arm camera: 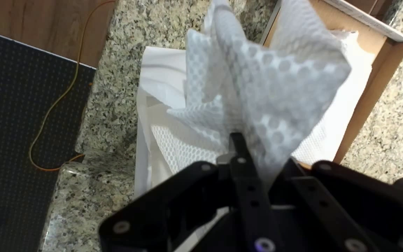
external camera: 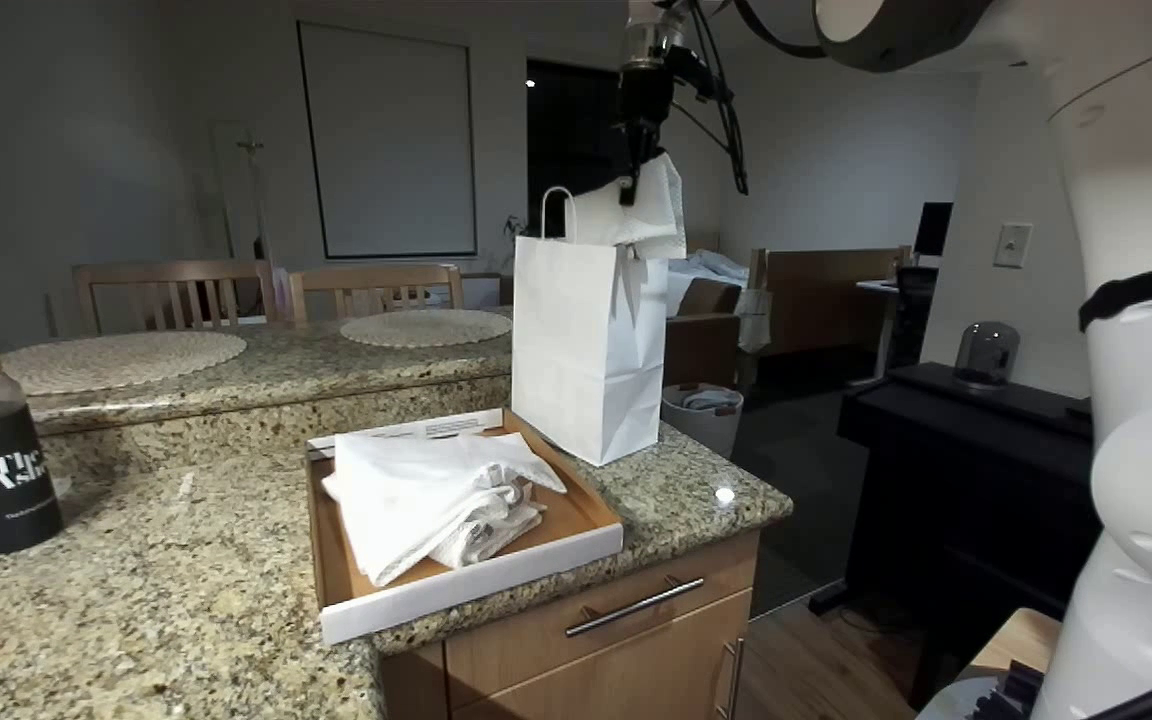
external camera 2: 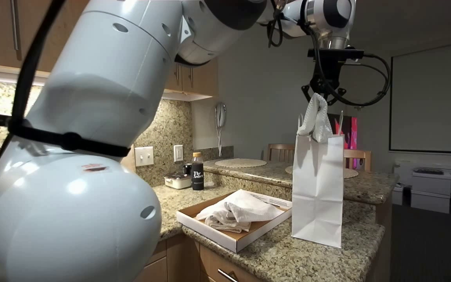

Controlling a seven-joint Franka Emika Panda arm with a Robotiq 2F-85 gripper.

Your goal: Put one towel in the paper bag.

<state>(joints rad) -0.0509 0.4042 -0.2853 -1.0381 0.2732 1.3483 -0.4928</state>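
Observation:
The white paper bag (external camera: 586, 345) stands upright at the counter corner in both exterior views (external camera 2: 317, 196). Its open top (arm camera: 163, 61) shows in the wrist view. My gripper (external camera: 628, 185) is above the bag, pointing down, with its fingers (arm camera: 262, 152) shut on a white dotted towel (arm camera: 289, 91). The towel (external camera 2: 316, 119) is bunched at the bag's mouth, and part drapes over the rim (external camera: 661, 205). Honeycomb cloth (arm camera: 191, 147) lies inside the bag; I cannot tell if it is the same towel. More white towels (external camera: 426, 500) lie folded in a shallow tray (external camera: 476, 592).
The tray (external camera 2: 213, 237) sits right beside the bag. A dark bottle (external camera: 1, 470) with a wooden cap stands on the granite counter (external camera: 186, 620). Round placemats (external camera: 426, 327) lie on the raised ledge behind. The counter edge (external camera: 786, 500) is close to the bag.

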